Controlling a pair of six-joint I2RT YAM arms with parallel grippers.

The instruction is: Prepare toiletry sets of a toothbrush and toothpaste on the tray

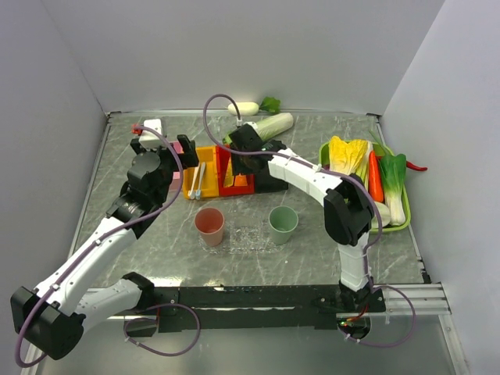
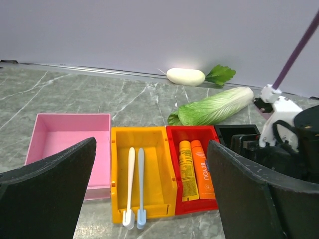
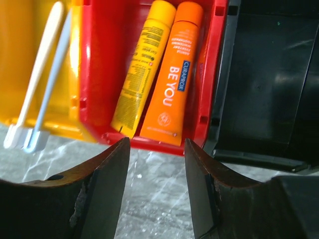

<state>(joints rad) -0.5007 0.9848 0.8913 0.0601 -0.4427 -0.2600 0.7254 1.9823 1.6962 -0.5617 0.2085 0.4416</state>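
Observation:
Two thin toothbrushes, one white (image 2: 130, 172) and one pale blue (image 2: 140, 172), lie side by side in a yellow bin (image 2: 154, 149); they also show in the right wrist view (image 3: 37, 74) and from the top (image 1: 197, 181). A yellow toothpaste tube (image 3: 142, 64) and an orange toothpaste tube (image 3: 172, 74) lie in the red bin (image 2: 174, 134). The clear tray (image 1: 251, 238) lies between two cups, nothing on it. My left gripper (image 2: 151, 149) is open, hovering short of the bins. My right gripper (image 3: 156, 149) is open above the near end of the red bin, holding nothing.
A pink bin (image 2: 70, 134) stands left of the yellow one, a black bin (image 3: 269, 74) right of the red one. A pink cup (image 1: 209, 225) and a green cup (image 1: 283, 221) flank the tray. A green vegetable tray (image 1: 408, 223) is at right; cabbage (image 1: 273, 125) and radish (image 1: 244, 108) lie behind.

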